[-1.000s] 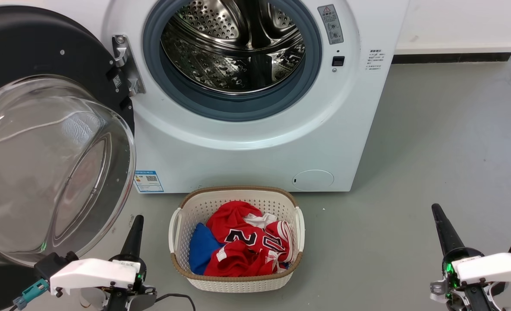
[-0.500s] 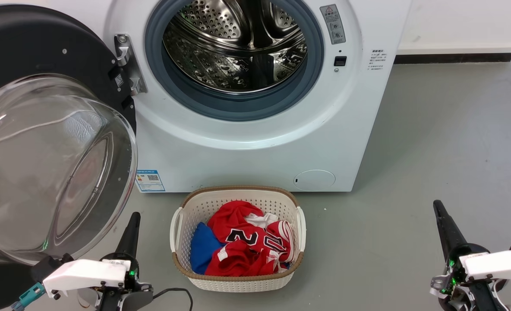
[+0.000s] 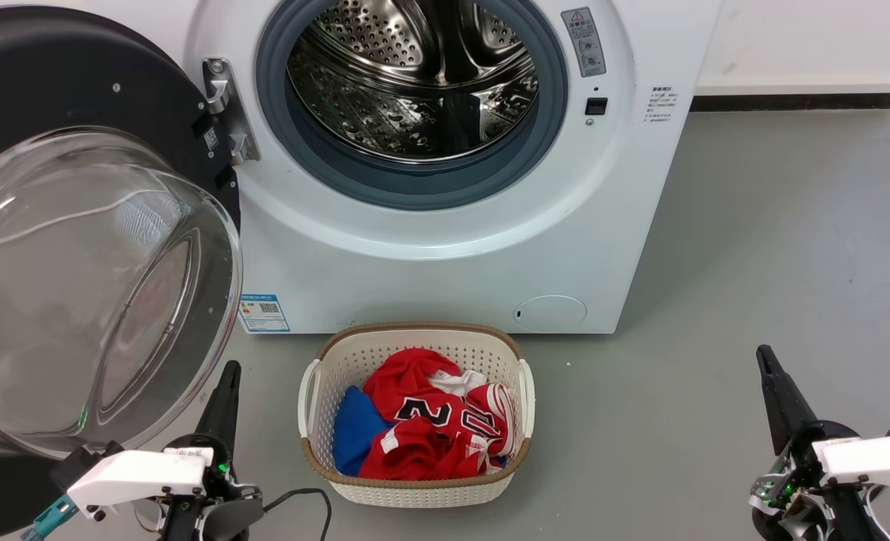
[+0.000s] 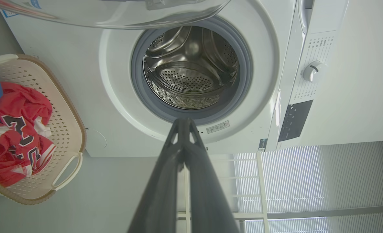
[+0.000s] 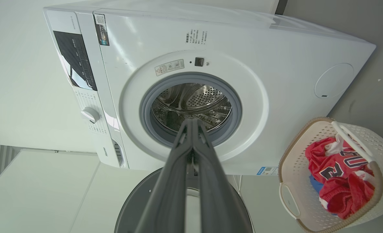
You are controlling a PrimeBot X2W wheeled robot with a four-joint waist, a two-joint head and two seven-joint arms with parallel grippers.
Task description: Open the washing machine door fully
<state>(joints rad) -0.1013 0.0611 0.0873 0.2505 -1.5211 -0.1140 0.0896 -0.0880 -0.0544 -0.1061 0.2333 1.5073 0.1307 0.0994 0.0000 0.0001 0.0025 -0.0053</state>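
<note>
I am viewing the washing machine door (image 3: 77,225) in the head view. It is standing swung wide at 9 o'clock of the washing machine (image 3: 430,278), glass bowl facing me, leaving the drum (image 3: 415,83) exposed. My wrist views are adding the control dial (image 4: 313,71) at the machine's top. I am holding my left gripper (image 3: 228,370) low at 7 o'clock and my right gripper (image 3: 763,353) low at 5 o'clock. Both are pointing at the machine, fingers pressed together on nothing. The left tip is sitting near the bowl's rim, apparently clear of it. The laundry basket (image 3: 415,492) is sitting between the grippers.
</note>
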